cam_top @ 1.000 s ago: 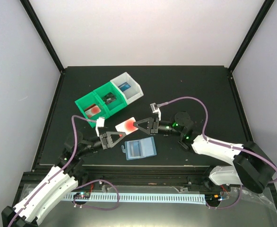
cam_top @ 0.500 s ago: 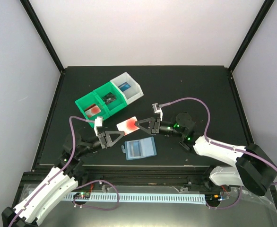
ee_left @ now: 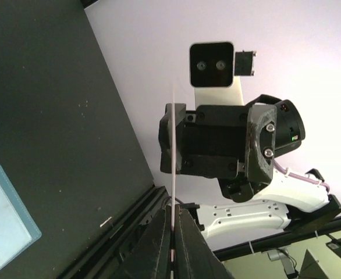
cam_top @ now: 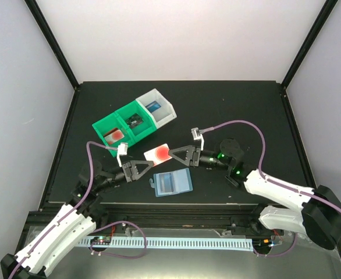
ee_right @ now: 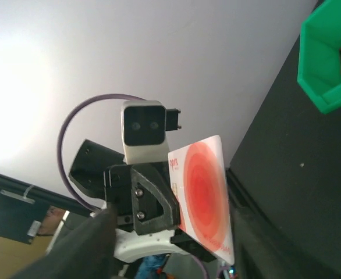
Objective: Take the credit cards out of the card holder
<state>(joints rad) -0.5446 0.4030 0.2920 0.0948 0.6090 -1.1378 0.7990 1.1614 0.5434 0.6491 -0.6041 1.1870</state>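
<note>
Left gripper [cam_top: 147, 165] clamps the red credit card [cam_top: 157, 153], clear of the card holder [cam_top: 171, 183]; right gripper [cam_top: 171, 154] stands parted. I cannot confirm remaining contents.

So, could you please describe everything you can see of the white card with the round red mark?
The card is thin, flat and rigid-looking, white with a large round red mark and small red lettering on one face. Held in the air above the table, marked face upward, it shows edge-on to the left wrist camera. The left gripper pinches one end; the right gripper sits at the other end, jaws apparently open.
</note>
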